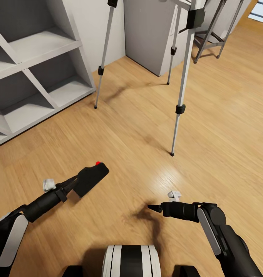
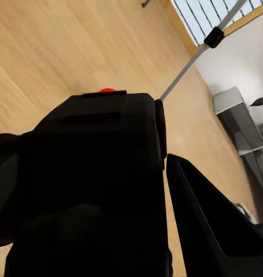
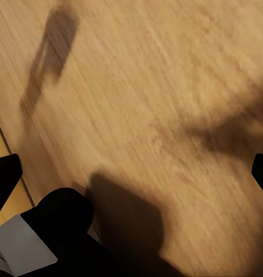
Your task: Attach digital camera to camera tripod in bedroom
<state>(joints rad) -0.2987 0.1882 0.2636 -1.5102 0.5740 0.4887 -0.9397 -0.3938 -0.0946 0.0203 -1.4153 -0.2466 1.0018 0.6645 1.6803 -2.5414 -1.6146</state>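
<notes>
The digital camera (image 1: 92, 177), a black body with a red dot on top, hangs low over the wood floor with my left gripper (image 1: 78, 184) shut on it. Up close in the left wrist view, the camera (image 2: 85, 184) sits against a black finger (image 2: 212, 225). The camera tripod (image 1: 181, 96) stands ahead, its three silver legs spread on the floor and its head cut off by the picture's top edge. One tripod leg (image 2: 186, 68) also crosses the left wrist view. My right gripper (image 1: 153, 208) is held open over bare floor (image 3: 143, 115), holding nothing.
White cube shelving (image 1: 31, 77) stands at the left. A grey cabinet (image 1: 150, 34) is behind the tripod, and a dark stool (image 1: 210, 40) stands at the far right near a window (image 1: 260, 13). My base (image 1: 131, 261) is at the bottom.
</notes>
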